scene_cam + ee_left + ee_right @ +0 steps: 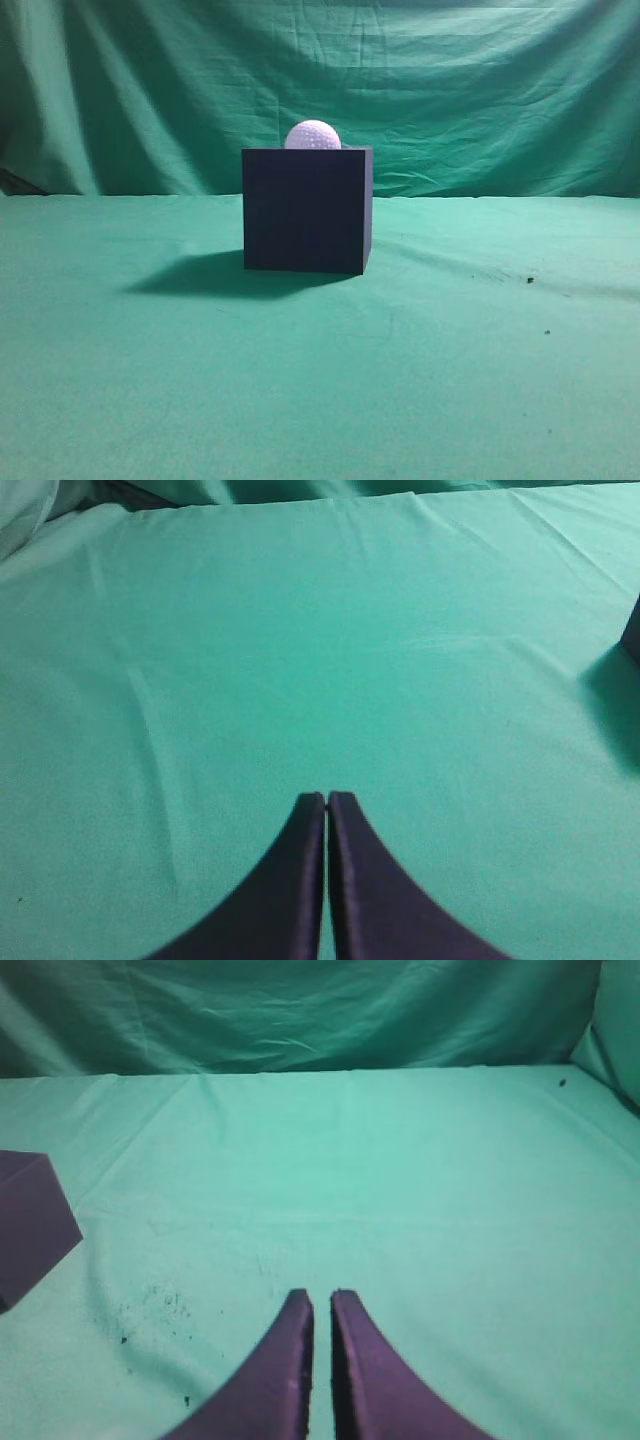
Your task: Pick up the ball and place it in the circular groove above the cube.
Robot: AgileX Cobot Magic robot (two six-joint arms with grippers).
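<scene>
Two grippers: left gripper (327, 798) and right gripper (321, 1296), jaws clenched, empty.
Ball (313, 135): atop cube (305, 210), well apart from both jaws.
Nearer arm: cannot tell.

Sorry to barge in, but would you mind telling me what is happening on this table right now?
Nothing is being handled at the moment. The white ball already sits on top of the dark cube, which stands on the green cloth. The left gripper and the right gripper are both shut, empty and hovering over bare cloth away from the cube.
</scene>
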